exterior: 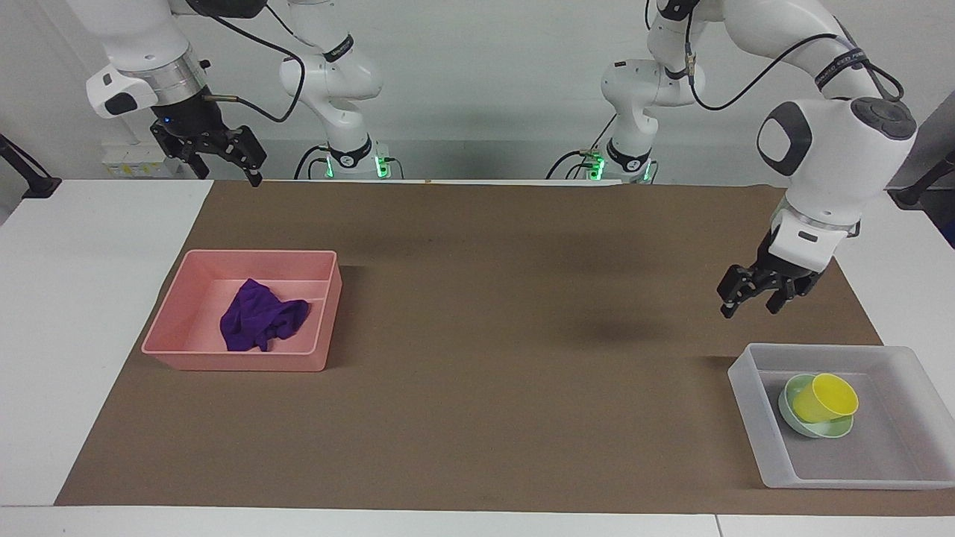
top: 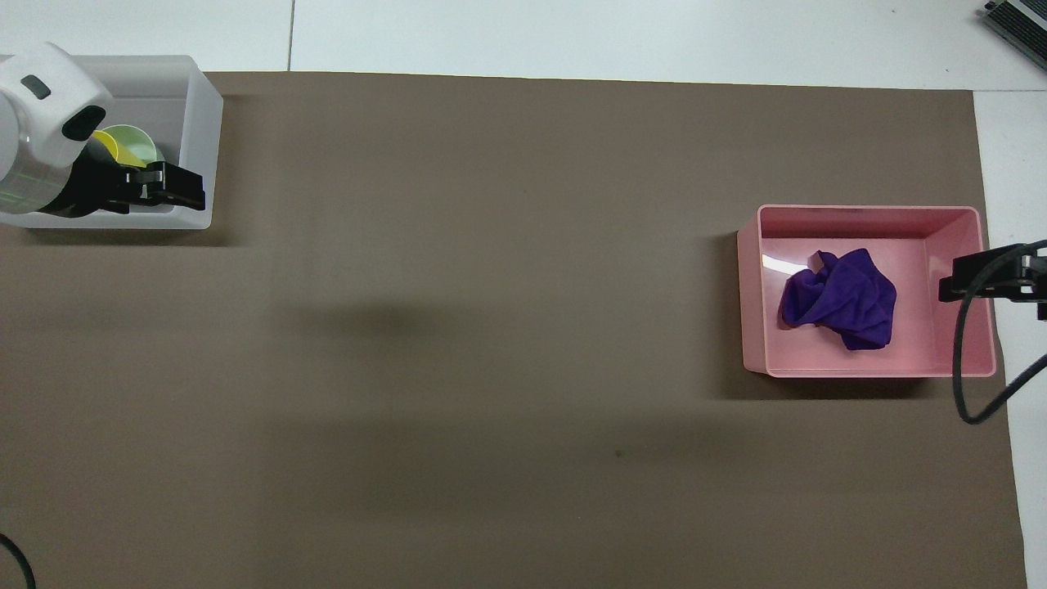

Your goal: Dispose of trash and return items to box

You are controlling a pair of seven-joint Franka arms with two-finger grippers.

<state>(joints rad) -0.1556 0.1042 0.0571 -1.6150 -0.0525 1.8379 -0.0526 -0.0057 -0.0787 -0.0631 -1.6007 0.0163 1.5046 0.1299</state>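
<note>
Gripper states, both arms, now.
Left gripper: open, empty, above the mat beside the tray.
Right gripper: open, empty, raised near the bin.
</note>
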